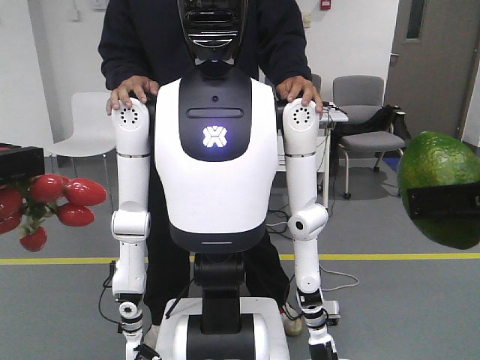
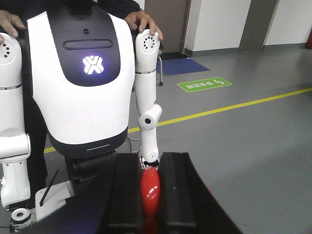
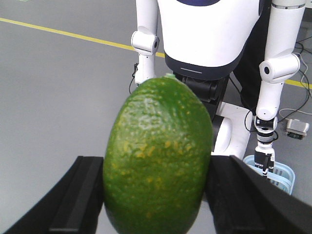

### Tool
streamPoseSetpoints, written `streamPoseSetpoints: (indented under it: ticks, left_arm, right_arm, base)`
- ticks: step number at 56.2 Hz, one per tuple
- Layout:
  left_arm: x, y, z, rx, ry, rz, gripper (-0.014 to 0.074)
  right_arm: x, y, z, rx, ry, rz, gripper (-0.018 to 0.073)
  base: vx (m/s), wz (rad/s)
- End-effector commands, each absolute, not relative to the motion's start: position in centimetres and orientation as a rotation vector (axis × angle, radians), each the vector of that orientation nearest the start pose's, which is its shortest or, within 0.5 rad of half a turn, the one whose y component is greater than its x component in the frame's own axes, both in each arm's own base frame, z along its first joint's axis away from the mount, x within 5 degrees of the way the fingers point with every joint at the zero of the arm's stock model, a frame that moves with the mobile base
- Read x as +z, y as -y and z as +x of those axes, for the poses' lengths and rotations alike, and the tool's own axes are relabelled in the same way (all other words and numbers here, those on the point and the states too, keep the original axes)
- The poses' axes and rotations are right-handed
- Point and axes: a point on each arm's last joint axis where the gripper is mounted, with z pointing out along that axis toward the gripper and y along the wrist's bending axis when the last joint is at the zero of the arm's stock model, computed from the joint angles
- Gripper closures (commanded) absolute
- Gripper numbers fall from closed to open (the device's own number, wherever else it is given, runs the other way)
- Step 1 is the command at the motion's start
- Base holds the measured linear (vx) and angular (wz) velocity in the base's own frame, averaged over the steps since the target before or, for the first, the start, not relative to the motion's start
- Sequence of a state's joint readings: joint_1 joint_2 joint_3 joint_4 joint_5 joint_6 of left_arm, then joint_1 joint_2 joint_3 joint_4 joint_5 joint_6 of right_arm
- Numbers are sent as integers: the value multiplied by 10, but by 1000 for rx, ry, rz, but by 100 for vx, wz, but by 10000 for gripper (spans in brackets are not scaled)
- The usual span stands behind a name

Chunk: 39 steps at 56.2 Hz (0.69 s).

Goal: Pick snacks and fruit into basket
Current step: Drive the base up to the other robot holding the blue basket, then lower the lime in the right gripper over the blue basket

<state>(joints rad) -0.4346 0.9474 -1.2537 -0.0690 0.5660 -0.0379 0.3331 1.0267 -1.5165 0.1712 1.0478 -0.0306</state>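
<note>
My left gripper (image 2: 149, 165) is shut on a glossy red fruit (image 2: 150, 194), pinched between its black fingers. In the front view that fruit belongs to a bunch of red fruits (image 1: 61, 201) hanging at the left edge under the left gripper (image 1: 16, 180). My right gripper (image 3: 158, 168) is shut on a large green fruit with yellow speckles (image 3: 158, 141), which shows at the right edge of the front view (image 1: 439, 169). A light blue basket (image 3: 282, 173) stands on the floor beside the white robot's base. The snacks are out of view.
A white humanoid robot (image 1: 214, 150) faces me at close range, with a person in dark clothes (image 1: 142, 45) standing behind it, hands on its shoulders. Chairs (image 1: 364, 112) line the back wall. A yellow line (image 1: 390, 256) runs across the grey floor.
</note>
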Motion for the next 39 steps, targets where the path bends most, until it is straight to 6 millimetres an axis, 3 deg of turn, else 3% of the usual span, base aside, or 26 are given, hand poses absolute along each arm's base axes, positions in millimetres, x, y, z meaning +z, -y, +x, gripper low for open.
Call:
streamPoseSetpoints:
  ticks: [1,39]
  left_arm:
    - [494,77,156,-453,-1614,294,602]
    - [494,77,156,-453,-1613,294,602]
  right_arm:
    - [516,-65,149,402,-1893,-350,568]
    - [517,-65,149,406,-1885,-348,568]
  base:
    - [0,0]
    - [0,0]
